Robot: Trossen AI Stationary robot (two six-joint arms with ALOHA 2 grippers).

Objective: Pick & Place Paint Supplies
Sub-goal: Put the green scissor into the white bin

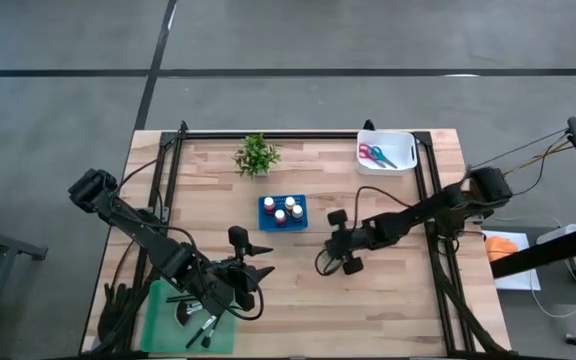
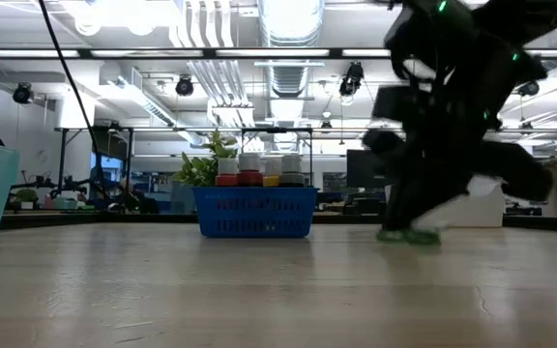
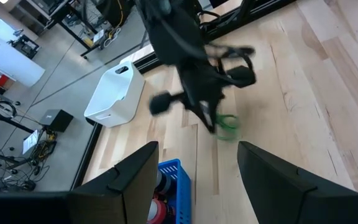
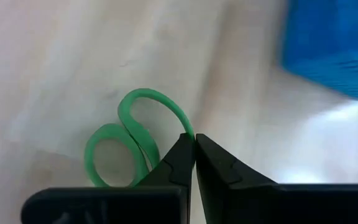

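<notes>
Gripping the green-handled scissors (image 4: 132, 140), the right tool (image 4: 194, 149) has its fingers pinched together on the outer rim of the larger finger loop. In the high view the right tool (image 1: 346, 250) sits just right of centre, lower right of the blue basket (image 1: 283, 211) of paint bottles (image 1: 281, 210); the scissors themselves are hidden under it there. The low view shows the green loops (image 2: 409, 235) at the counter (image 2: 259, 290), under the dark arm, so they appear barely lifted, if at all.

Scissors like these are probably light and stiff, with smooth plastic loops and thin metal blades, so a pinch near the pivot seems the steadier hold; grabbing one loop could let them swing or slip.

A white bin (image 1: 386, 152) in the upper right already holds red and blue scissors (image 1: 375, 155).

At lower left, the left tool (image 1: 251, 275) hangs with fingers spread wide, beside a green tray (image 1: 163, 325) carrying brushes (image 1: 204, 328).
</notes>
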